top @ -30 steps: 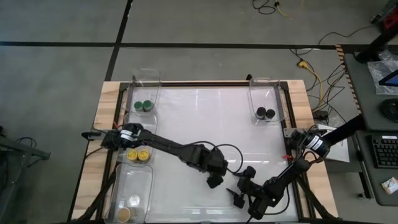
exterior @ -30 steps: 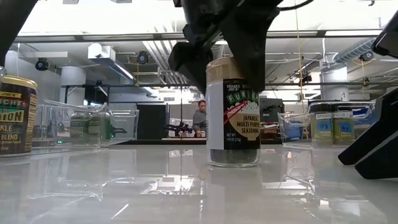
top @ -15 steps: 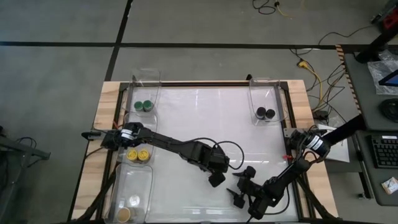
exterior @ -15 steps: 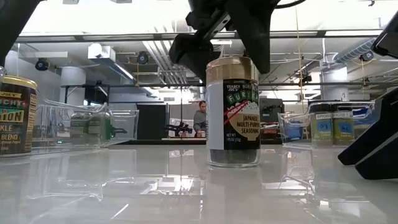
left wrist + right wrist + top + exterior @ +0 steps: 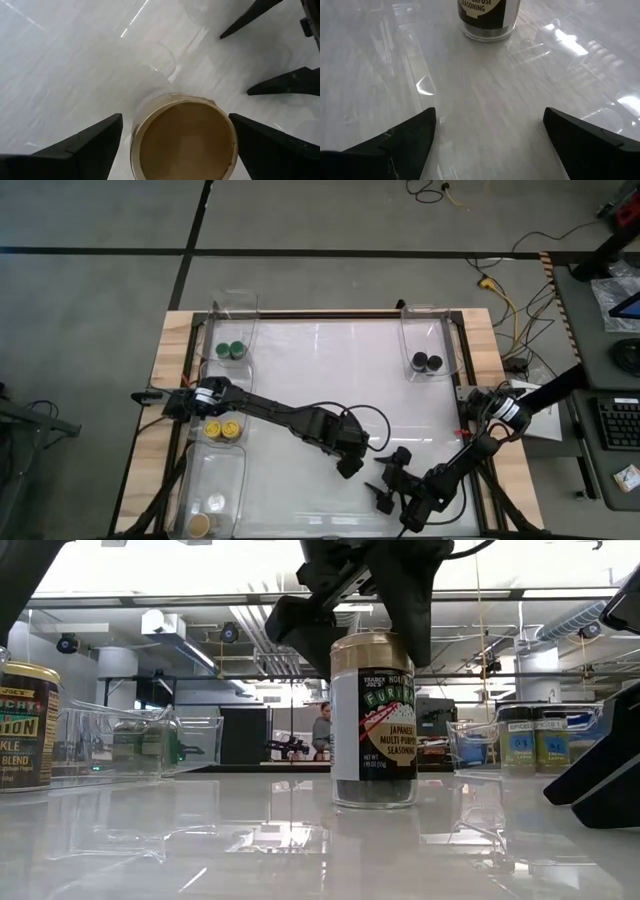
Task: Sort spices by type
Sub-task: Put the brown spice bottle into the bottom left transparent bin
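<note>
One spice jar [image 5: 373, 720] with a tan lid [image 5: 185, 140] and a dark label stands upright on the white table top, near the front middle. My left gripper [image 5: 172, 117] hangs open just above it and points steeply down. One finger stands on either side of the lid, and neither touches it. In the high view this gripper [image 5: 347, 467] hides the jar. My right gripper [image 5: 388, 478] waits open low over the table to the right of the jar. It points at the jar's base [image 5: 487, 22].
Clear bins line the table's sides. The far left bin holds green-lidded jars [image 5: 232, 350], the far right bin black-lidded jars [image 5: 427, 362]. On the left, one bin holds yellow-lidded jars [image 5: 222, 428] and the near one a single tan-lidded jar [image 5: 205, 515]. The white middle [image 5: 330, 370] is bare.
My left gripper has risen a little and has rolled somewhat about its own pointing line. It has stayed open. The jar has kept standing in its place.
</note>
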Motion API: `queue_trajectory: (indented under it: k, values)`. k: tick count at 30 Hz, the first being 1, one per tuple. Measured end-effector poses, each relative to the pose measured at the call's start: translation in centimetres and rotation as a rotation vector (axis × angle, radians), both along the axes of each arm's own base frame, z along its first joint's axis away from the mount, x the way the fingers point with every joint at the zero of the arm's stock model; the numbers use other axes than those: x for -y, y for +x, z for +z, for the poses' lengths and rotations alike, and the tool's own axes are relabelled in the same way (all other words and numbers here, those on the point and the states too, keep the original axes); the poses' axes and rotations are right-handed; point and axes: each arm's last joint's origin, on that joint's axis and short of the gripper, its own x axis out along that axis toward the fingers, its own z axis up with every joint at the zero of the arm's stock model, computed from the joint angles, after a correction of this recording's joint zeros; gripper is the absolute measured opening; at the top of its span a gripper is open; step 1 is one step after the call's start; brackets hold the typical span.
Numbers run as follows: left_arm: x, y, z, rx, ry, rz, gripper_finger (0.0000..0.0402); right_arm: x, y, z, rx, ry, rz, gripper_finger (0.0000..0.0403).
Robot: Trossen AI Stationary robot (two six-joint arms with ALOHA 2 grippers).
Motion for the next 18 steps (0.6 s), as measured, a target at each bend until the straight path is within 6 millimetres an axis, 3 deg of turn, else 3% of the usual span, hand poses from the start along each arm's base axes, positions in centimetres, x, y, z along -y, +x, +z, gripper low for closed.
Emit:
queue_trajectory:
  k: [18]
  values:
    - [0.37,-0.07,-0.02,0.007,0.009,0.018,0.0345,0.05,-0.02,-0.03,-0.002,-0.003,0.000,0.0361]
